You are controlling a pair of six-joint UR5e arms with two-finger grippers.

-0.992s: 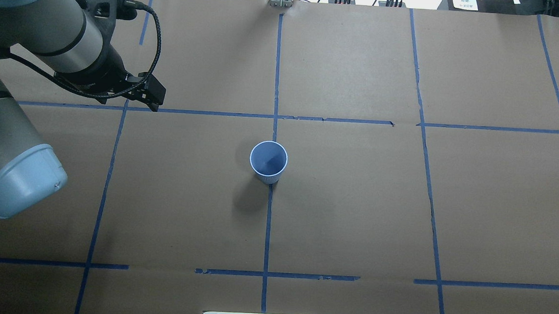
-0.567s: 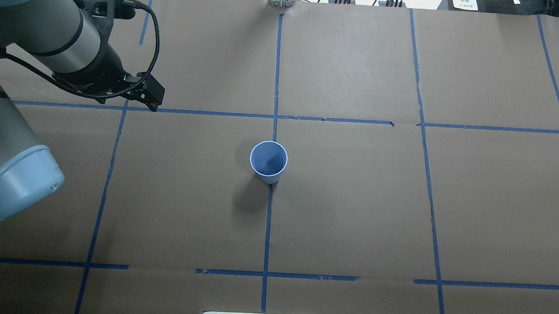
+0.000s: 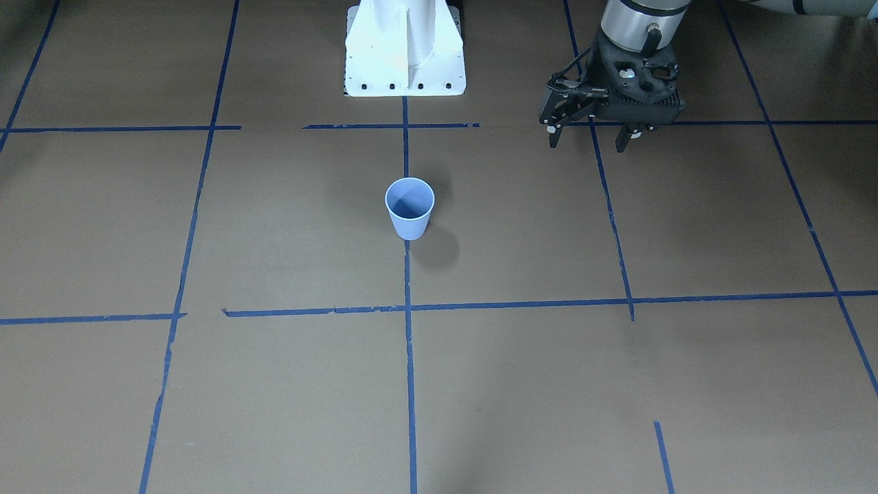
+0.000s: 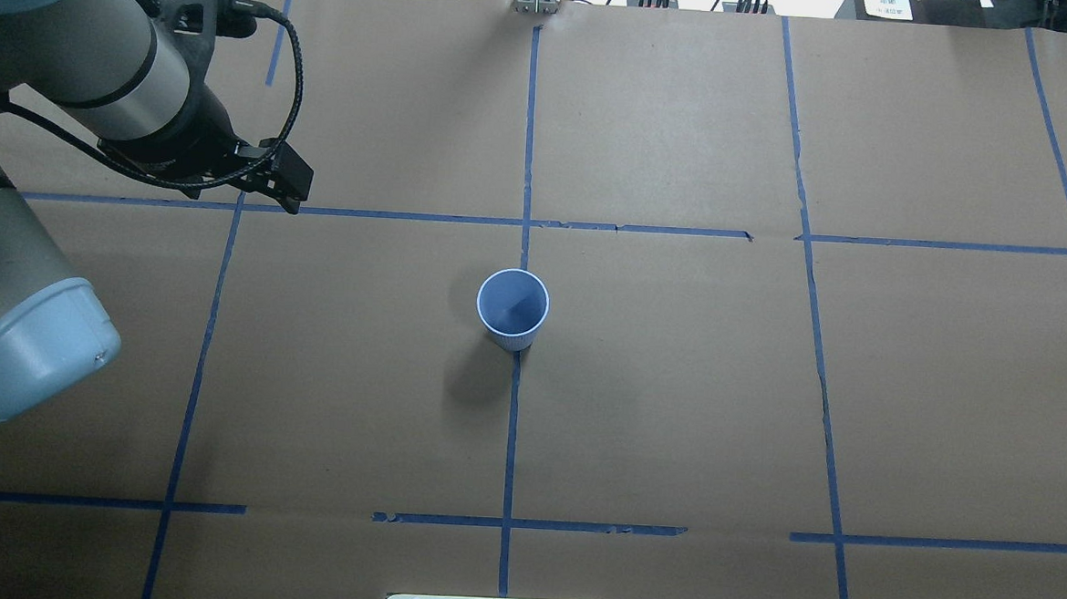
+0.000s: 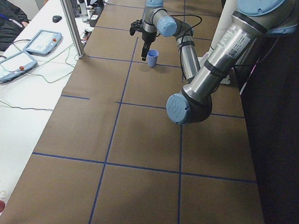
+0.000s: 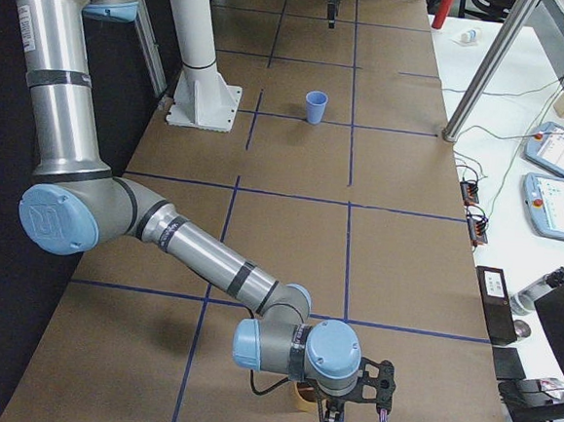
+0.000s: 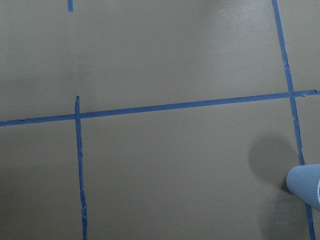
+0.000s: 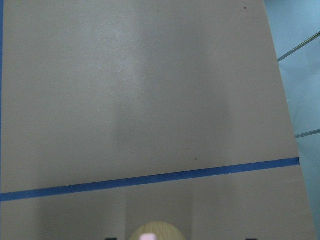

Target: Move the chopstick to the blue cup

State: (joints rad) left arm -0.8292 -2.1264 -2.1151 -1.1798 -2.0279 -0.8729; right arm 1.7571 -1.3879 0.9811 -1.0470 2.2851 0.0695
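Note:
The blue cup [image 4: 513, 308] stands upright at the table's middle on a tape line, with nothing showing inside it [image 3: 410, 208]. My left gripper [image 3: 590, 140] hangs open and empty above the table, well off to the cup's side [image 4: 288, 188]. Only the cup's edge [image 7: 306, 185] shows in the left wrist view. The chopstick shows only as a pale pink tip [image 8: 148, 237] over a tan round object [image 8: 156, 231] at the bottom of the right wrist view. My right gripper [image 6: 346, 416] is low at the table's near end in the exterior right view; I cannot tell whether it is open or shut.
Blue tape lines grid the brown paper. The white robot base [image 3: 405, 48] stands behind the cup. A side table with pendants [image 6: 557, 189] and a metal post [image 5: 69, 16] run along the far edge. A person's sleeve [image 5: 3, 13] shows there.
The left arm has barely moved. The cup has not moved.

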